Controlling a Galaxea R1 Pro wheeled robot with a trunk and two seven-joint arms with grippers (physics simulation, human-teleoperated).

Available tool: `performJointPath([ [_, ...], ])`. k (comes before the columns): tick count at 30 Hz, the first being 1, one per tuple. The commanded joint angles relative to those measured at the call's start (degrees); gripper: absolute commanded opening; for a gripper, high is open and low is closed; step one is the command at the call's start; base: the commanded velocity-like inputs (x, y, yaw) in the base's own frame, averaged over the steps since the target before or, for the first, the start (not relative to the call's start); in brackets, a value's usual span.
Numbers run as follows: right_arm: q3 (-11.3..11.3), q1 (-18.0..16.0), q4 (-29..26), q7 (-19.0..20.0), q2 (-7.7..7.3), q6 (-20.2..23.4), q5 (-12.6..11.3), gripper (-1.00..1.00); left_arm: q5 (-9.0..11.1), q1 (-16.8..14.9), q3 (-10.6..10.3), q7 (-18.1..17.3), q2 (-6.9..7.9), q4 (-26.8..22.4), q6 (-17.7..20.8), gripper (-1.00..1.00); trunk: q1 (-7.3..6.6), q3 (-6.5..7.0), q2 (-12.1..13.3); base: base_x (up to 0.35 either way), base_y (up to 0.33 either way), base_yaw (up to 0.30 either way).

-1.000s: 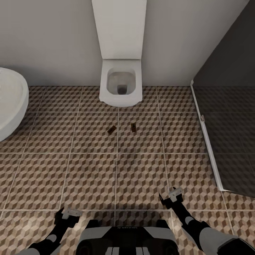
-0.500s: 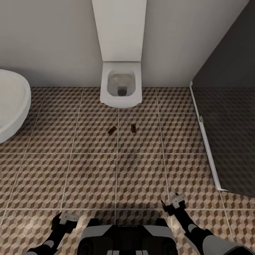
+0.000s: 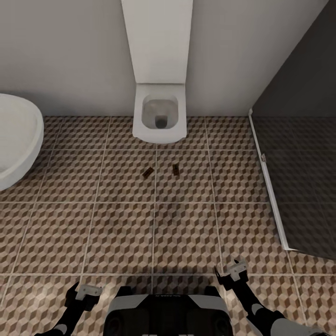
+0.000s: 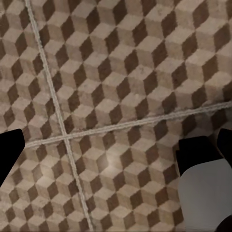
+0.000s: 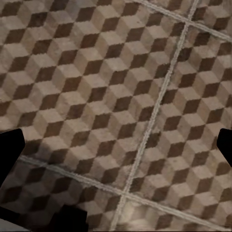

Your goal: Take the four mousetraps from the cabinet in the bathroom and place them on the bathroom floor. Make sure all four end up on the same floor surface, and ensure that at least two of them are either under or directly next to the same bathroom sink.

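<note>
Two mousetraps (image 3: 148, 171) (image 3: 175, 169) lie apart on the bathroom floor (image 3: 116, 233) before the toilet (image 3: 159, 116) (sink side unclear), while the left end effector (image 3: 80, 294) and right end effector (image 3: 232, 271) hang wide and empty.

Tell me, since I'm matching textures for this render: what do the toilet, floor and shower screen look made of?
Toilet: glossy white ceramic, by its smooth sheen. Floor: matte printed tile, with pale grout lines. Shower screen: probably dark tinted glass in a pale frame; floor pattern shows through.
</note>
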Motion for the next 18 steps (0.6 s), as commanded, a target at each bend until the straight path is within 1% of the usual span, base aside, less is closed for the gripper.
performJointPath([
  [1, 0.5, 0.2, 0.0, -0.4, 0.0, -0.1, -0.2, 1.0, 0.1, 0.0, -0.5, 0.3, -0.04, 0.2, -0.4, 1.0, -0.22, 0.18, 0.4, 0.0, 0.0, 0.0],
  [5, 0.5, 1.1, 0.0, -0.6, -0.01, -0.2, -0.3, 1.0, 0.1, 0.1, -0.5, 0.3, -0.05, 0.4, -0.6, 1.0, -1.1, 1.05, 2.0, 0.0, 0.0, 0.0],
  [11, 0.5, 2.3, 0.0, -1.5, -0.29, -0.3, -0.3, 1.0, 0.1, 1.3, -0.5, 0.3, -0.05, 0.5, -1.1, 1.0, -2.42, 2.59, 4.4, 0.0, 0.0, 0.0],
  [18, 0.5, 2.9, 0.0, -2.0, -0.5, -0.4, -0.4, 1.0, 0.1, 2.9, -0.5, 0.3, -0.05, 0.6, -3.4, 1.0, -3.95, 4.47, 7.2, 0.0, 0.0, 0.0],
])
